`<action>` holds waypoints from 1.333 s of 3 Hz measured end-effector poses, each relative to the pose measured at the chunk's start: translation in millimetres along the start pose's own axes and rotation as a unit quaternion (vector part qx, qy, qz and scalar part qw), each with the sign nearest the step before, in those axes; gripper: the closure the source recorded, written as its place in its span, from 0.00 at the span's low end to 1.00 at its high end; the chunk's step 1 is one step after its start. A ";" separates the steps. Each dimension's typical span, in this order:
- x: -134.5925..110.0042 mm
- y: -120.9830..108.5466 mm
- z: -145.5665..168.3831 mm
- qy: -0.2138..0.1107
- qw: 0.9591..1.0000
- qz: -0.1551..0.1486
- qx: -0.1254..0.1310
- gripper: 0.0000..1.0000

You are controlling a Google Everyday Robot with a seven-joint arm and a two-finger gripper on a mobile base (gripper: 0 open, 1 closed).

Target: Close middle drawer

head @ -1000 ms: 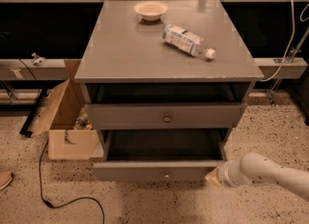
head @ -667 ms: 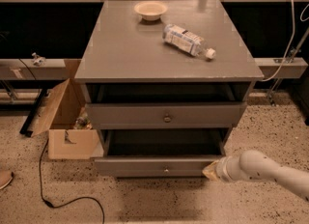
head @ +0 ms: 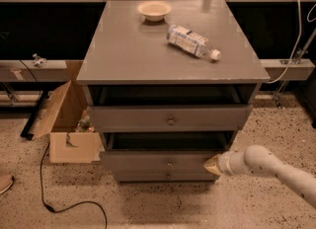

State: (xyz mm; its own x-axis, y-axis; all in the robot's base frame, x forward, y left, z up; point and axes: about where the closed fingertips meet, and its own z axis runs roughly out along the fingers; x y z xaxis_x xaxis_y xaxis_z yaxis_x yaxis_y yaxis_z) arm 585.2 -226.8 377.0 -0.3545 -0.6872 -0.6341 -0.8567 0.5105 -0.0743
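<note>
The middle drawer (head: 148, 162) is the second grey front of the cabinet, with a small round knob (head: 169, 163). It stands about half open, with a dark gap (head: 168, 141) above it. My gripper (head: 212, 165) comes in from the lower right on a white arm (head: 266, 166). Its tip is tapered to a point and shut on nothing, touching the right end of the middle drawer's front. The top drawer (head: 123, 118) with its larger knob (head: 171, 121) also stands a little open. The lowest front (head: 148, 176) sits just under the middle one.
On the cabinet top (head: 118, 55) are a small bowl (head: 154, 10) and a plastic bottle (head: 192, 41) lying on its side. An open cardboard box (head: 66, 124) stands on the floor at the left, with a black cable (head: 59, 201) in front of it.
The middle drawer has slid inward, from far out to about half open. My gripper has moved with it toward the cabinet, staying at the front's right end.
</note>
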 end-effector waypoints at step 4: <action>-2.3 -38.0 -3.7 -0.037 0.999 0.001 0.004 1.00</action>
State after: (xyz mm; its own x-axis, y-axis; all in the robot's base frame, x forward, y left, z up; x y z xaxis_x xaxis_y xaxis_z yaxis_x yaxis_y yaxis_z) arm 617.2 -246.6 384.1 -0.3269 -0.6464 -0.6894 -0.8528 0.5161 -0.0795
